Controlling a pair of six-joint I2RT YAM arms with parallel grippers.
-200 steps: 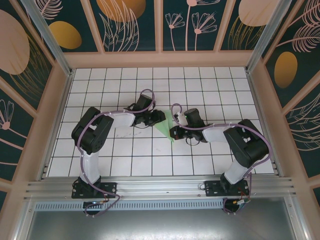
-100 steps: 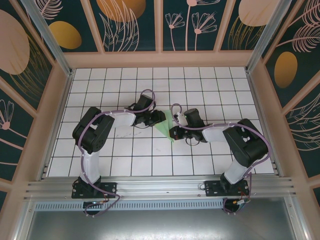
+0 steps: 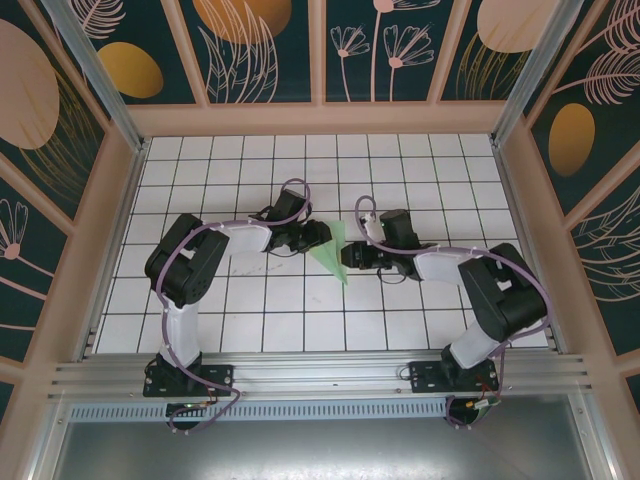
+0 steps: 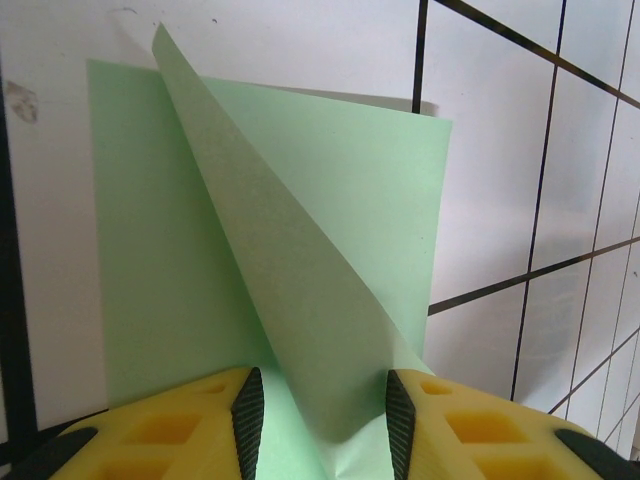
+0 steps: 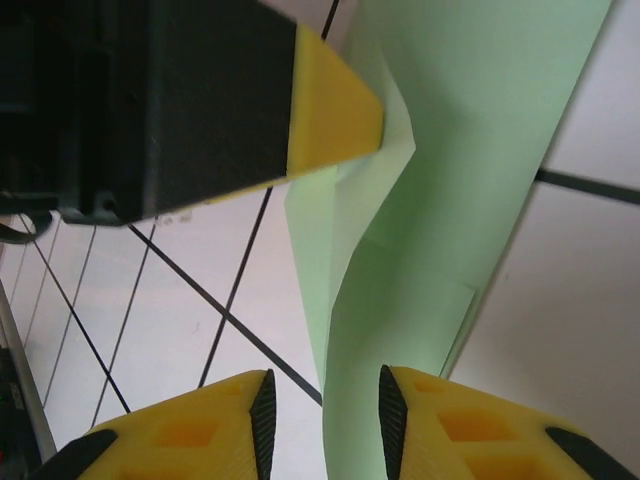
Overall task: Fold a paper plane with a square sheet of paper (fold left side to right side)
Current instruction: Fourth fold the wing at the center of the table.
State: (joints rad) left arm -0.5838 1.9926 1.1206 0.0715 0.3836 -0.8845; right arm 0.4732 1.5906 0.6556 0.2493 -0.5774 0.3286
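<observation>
The pale green square sheet of paper [image 3: 335, 252] lies partly folded on the white grid table [image 3: 260, 300], between the two arms. In the left wrist view one flap of the sheet [image 4: 330, 180] stands up from the flat layer and runs down between my left gripper's [image 4: 325, 400] parted fingers. My left gripper [image 3: 322, 234] sits at the sheet's left edge. My right gripper [image 3: 348, 257] is at its right edge. In the right wrist view my right gripper [image 5: 322, 410] is open, and a bowed strip of the sheet [image 5: 470, 150] passes beside its right pad. The left gripper's yellow fingertip [image 5: 335, 110] touches the paper.
Wooden frame walls with dark leaf-pattern panels [image 3: 320, 50] enclose the table on three sides. An aluminium rail [image 3: 320, 375] carrying both arm bases runs along the near edge. White tiles lie bare on all sides of the sheet.
My right gripper's jaws have parted and let go of the paper, and its wrist has shifted a little away and to the right. The left gripper has stayed put.
</observation>
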